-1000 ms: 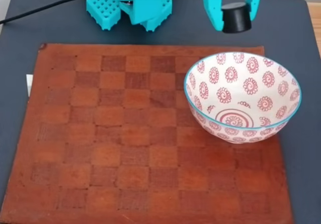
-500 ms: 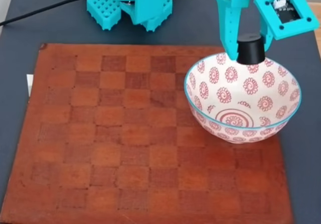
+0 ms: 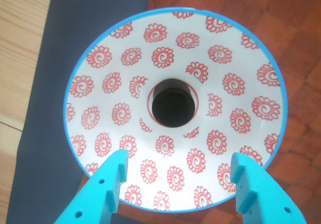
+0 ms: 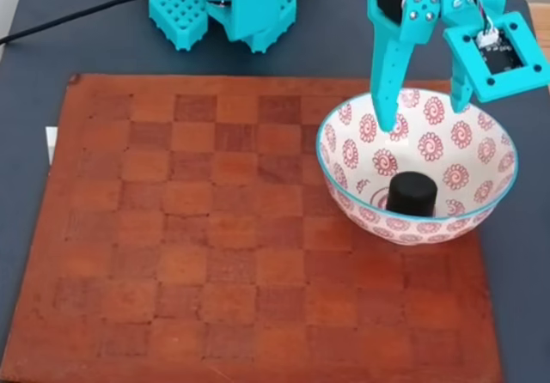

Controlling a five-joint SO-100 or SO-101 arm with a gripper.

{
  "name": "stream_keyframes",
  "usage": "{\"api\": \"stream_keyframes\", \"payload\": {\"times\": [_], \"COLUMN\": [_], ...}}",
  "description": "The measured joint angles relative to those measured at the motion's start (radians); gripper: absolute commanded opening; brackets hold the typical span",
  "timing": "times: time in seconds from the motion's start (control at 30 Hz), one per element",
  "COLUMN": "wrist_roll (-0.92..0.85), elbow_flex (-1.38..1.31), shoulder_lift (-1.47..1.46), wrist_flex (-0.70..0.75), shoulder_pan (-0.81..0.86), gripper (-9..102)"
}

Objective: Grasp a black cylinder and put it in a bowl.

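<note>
Dark table w/ a brown checkered mat (image 4: pixel 215 228) on top, teal arm base (image 4: pixel 223 5) at the back, bit of wood floor at the edges.

Gripper (image 4: pixel 423 117) hangs right over the bowl (image 4: pixel 507 181), jaws spread wide, nothing between them. In the wrist view the gripper (image 3: pixel 178 174) shows two teal fingers (image 3: pixel 113 176) well apart w/ the bowl (image 3: pixel 100 58) straight below.

Cylinder (image 4: pixel 411 193) sits upright at the bottom of the bowl, dead center, apart from the fingertips. From the wrist cam the cylinder (image 3: pixel 173 104) reads as a dark round spot in the middle of the red ring.

So the drop looks done imo. What could still go wrong:
- left finger in the fixed view reaches down inside the rim, close to the inner wall. If the arm pulls back sideways instead of up first, it prob clips the rim and shoves or tips the bowl.
- bowl sits near the mat's right edge, so a hard nudge could slide it off onto the table.
- if the jaws close on the way out they could catch the rim too.

Cylinder itself: short, squat, matte black, flat top, kinda like a bottle cap. Way smaller than the bowl, looks light and rigid, no label or marks I can see.
</note>
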Motion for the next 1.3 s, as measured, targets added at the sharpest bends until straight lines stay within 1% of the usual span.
{"api": "stream_keyframes", "payload": {"times": [0.13,0.27,0.5,0.67,0.93,1.1,1.3], "wrist_roll": [0.000,0.000,0.000,-0.028,-0.103,-0.137,-0.158], "elbow_flex": [0.000,-0.003,-0.003,0.017,0.241,0.399,0.583], "shoulder_lift": [0.002,0.002,0.135,0.249,0.446,0.598,0.807], "wrist_flex": [0.020,0.083,0.195,0.216,0.219,0.219,0.156], "shoulder_pan": [0.005,0.015,0.069,0.138,0.293,0.428,0.508], "gripper": [9,0,0,0,0,0,0]}}
